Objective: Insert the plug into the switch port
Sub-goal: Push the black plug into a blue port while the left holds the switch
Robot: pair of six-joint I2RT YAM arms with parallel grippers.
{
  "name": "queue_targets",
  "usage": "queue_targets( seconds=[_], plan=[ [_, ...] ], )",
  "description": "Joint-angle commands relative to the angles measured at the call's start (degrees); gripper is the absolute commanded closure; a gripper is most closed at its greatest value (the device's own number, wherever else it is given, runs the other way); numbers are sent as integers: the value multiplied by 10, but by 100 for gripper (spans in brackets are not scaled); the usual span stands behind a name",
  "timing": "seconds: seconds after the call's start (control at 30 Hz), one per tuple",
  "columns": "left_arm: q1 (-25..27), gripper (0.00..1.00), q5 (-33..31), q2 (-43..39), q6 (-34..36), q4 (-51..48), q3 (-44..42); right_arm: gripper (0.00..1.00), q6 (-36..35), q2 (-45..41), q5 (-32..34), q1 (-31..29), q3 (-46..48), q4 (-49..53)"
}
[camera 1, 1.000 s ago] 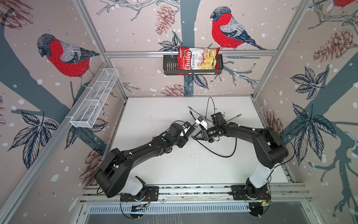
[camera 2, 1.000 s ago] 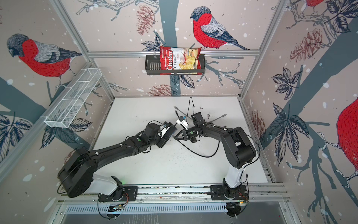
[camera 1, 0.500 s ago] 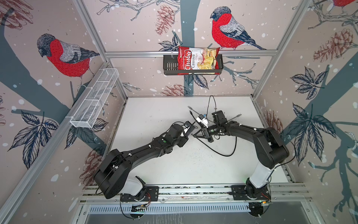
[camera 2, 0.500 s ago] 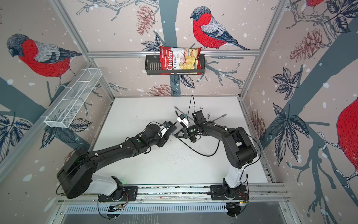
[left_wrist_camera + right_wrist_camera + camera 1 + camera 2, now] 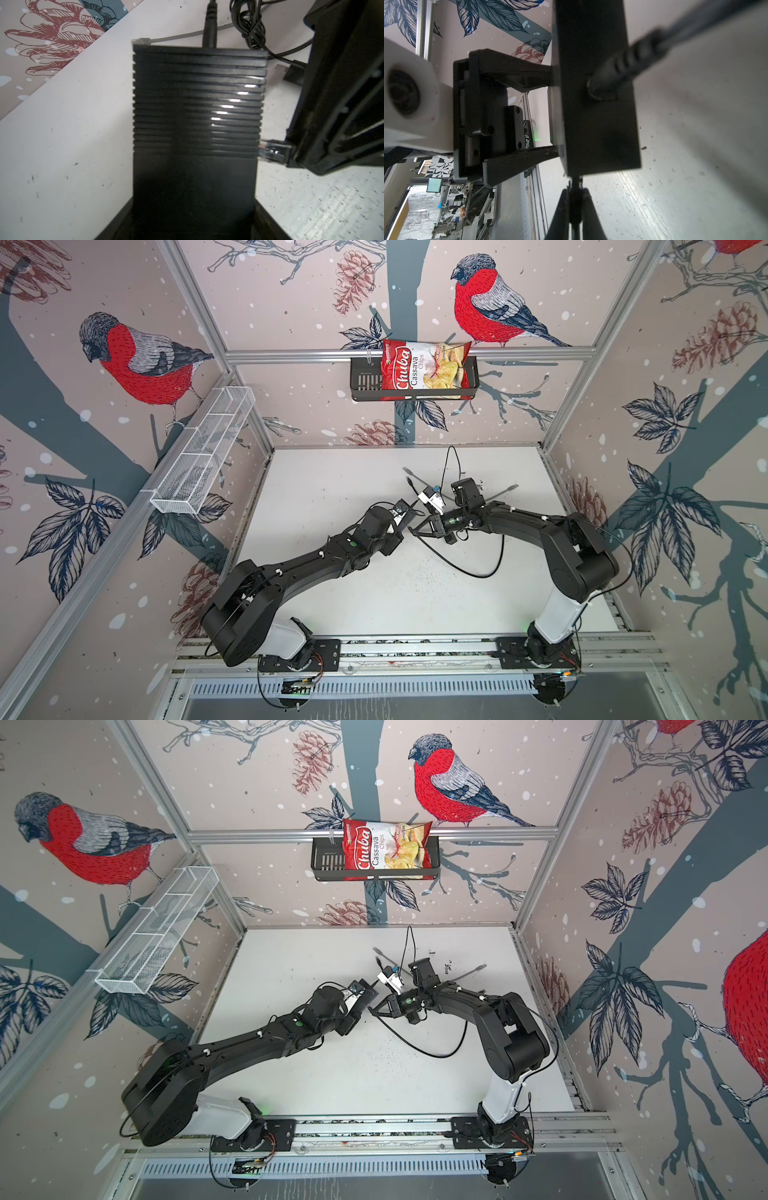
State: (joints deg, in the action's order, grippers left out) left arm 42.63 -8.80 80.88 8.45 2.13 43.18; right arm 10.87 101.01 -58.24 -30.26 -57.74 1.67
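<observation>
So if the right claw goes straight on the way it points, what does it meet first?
The plug held in the right claw meets the long edge of the black switch box that the left claw grips. It seems to touch that edge, though depth is unclear.

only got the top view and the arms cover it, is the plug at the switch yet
observer: in the left wrist view the tip of the clear plug meets the side edge of the switch; how deep, I can't tell
operator: what's holding the switch
observer: right wrist view shows the left pincer clamping it from both sides
operator: and the other arm
observer: same view, the right pincer is shut on the plug, close to the switch
</observation>
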Motion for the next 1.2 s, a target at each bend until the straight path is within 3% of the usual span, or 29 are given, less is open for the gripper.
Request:
queue_targets(
  seconds=[0.0, 0.4, 0.9, 1.17],
  plan=[
    [14, 100, 136, -8, 12, 42, -5, 100, 9, -17, -9, 0, 0, -126],
    [14, 100, 153, -1, 22, -2, 10, 100, -21, -31, -25, -7, -13, -87],
    [14, 100, 275, 5, 46, -41, 28, 100, -62, -35, 0, 0, -15, -49],
    [16, 100, 315, -6, 43, -30, 24, 100, -38, -22, -8, 7, -21, -78]
  ],
)
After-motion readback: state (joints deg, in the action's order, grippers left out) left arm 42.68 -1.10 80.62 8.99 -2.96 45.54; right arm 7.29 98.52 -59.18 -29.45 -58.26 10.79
